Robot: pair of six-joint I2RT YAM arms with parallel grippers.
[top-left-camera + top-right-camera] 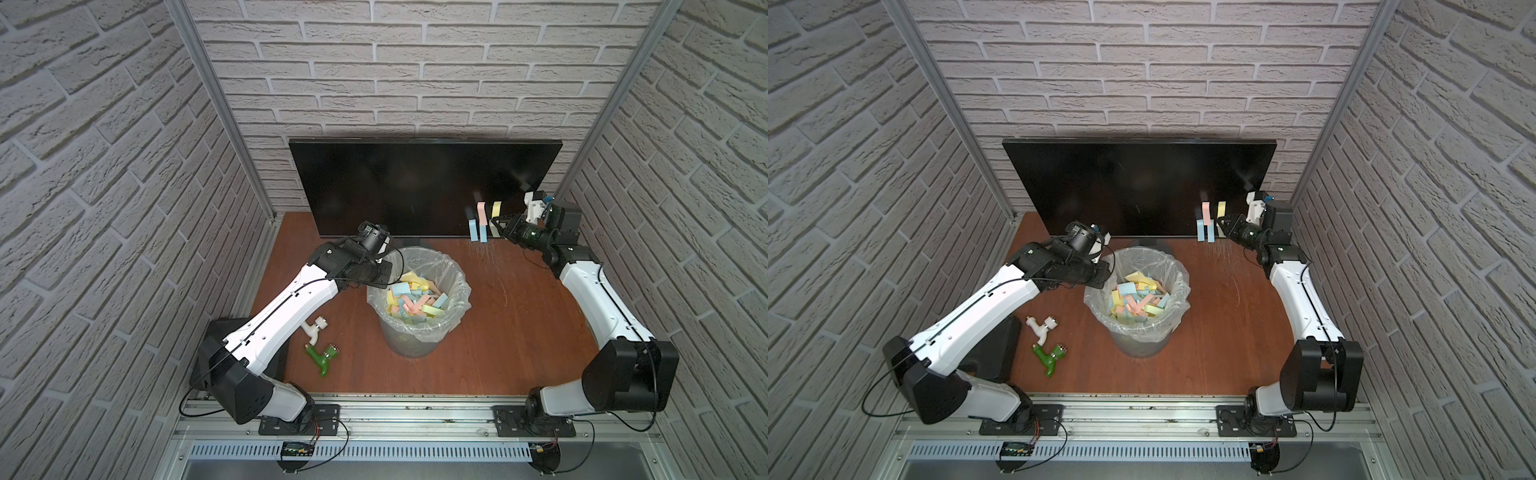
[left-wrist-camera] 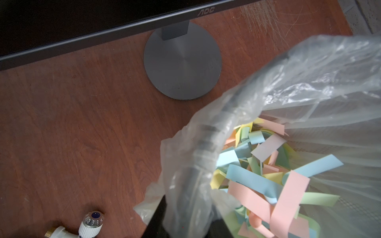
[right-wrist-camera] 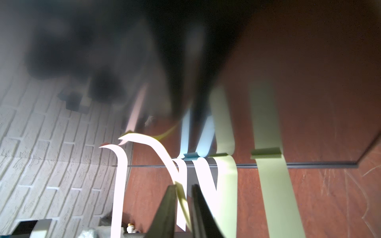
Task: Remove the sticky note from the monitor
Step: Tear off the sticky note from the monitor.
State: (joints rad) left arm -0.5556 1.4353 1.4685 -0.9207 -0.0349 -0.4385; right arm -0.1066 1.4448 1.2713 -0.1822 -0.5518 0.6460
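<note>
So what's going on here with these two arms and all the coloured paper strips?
The arms are clearing sticky notes off the monitor. The right tool is at the screen's lower corner with a yellow sticky note between its jaws, apparently pinched, and the note has not yet come off the screen. A pink note and blue notes hang beside it. The left tool grips the rim of the lined waste bin, which already holds a heap of coloured notes.
</note>
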